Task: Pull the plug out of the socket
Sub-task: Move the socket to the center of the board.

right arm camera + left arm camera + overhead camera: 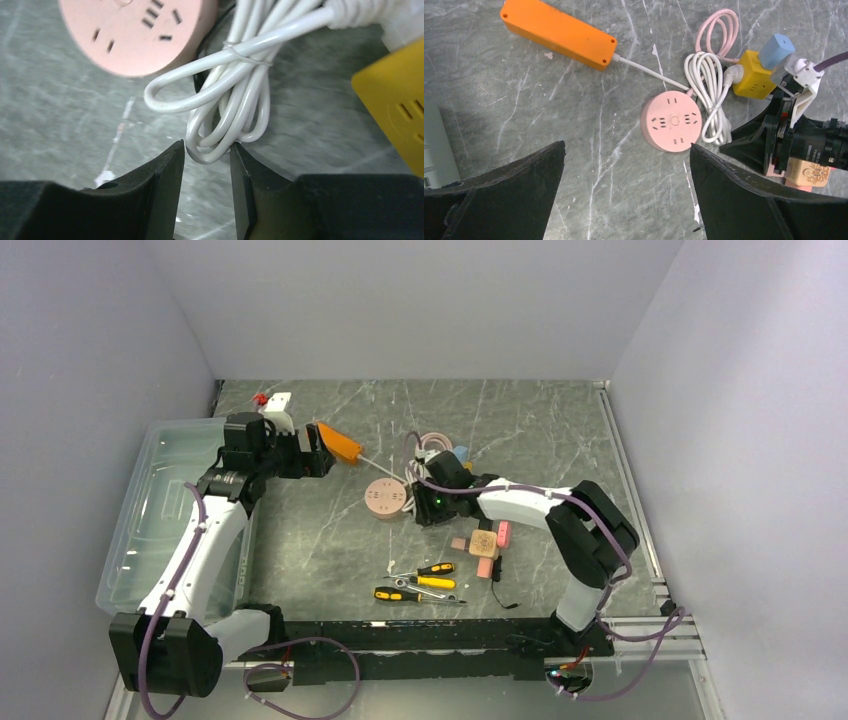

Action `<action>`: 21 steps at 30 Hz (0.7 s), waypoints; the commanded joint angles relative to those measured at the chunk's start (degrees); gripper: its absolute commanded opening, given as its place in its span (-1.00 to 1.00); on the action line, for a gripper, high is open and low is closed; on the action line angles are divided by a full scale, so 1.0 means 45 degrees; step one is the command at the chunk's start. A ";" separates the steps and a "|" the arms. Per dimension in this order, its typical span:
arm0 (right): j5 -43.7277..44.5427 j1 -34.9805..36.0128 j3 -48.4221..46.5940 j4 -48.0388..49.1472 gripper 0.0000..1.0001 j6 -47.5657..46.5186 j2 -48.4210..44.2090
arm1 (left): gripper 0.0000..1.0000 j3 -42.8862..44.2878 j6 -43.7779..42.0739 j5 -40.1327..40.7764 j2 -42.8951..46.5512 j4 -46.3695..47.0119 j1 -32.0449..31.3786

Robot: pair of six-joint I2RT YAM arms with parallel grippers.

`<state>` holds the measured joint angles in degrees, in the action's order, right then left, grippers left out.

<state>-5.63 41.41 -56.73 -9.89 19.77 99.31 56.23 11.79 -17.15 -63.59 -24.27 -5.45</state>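
My top external view sits high behind the arm bases, looking down and forward over the whole table (520, 440), so the pink round socket (383, 498) shows small near mid-frame. My left wrist view hangs well above that socket, facing obliquely down past the left gripper (626, 146); the orange power strip (558, 33) lies up-left of the socket, the white cable coil (710, 95) and yellow cube socket (751, 77) to its right. My right wrist view is very close, past the right gripper (207, 145). Both wrist views share socket, coil and cube.
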 commanded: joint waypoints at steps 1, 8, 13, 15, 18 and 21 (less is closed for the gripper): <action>-0.0879 0.0743 -0.0987 0.1424 -0.14 0.0762 -0.0009 | 0.96 0.0025 0.0056 -0.0117 -0.0051 0.0270 -0.0077; -0.0405 0.0756 -0.1651 0.0414 0.33 0.0186 -0.1193 | 0.96 0.0026 -0.0052 0.0028 -0.0110 0.0261 -0.0097; -0.0076 -0.0293 -0.1857 -0.0793 0.59 -0.0526 -0.2648 | 0.96 -0.0034 -0.0172 0.0225 -0.0028 0.0326 -0.0111; -0.0483 -0.1110 -0.1725 -0.0917 0.68 -0.0819 -0.3184 | 0.96 -0.0053 -0.0177 0.0316 -0.0074 0.0379 -0.0144; -0.1306 -0.2532 -0.1469 -0.0889 0.76 -0.1094 -0.3791 | 0.95 0.0078 -0.0239 0.0551 -0.0376 0.0540 -0.0267; -0.2447 -0.4261 -0.1037 -0.0476 0.83 -0.1208 -0.3951 | 0.91 0.0567 -0.0230 0.0779 -0.0908 0.0555 -0.0415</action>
<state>-10.41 29.43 -62.30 -13.13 16.69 83.07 56.23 11.55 -15.42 -65.17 -23.99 -6.39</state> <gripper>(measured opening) 0.904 0.971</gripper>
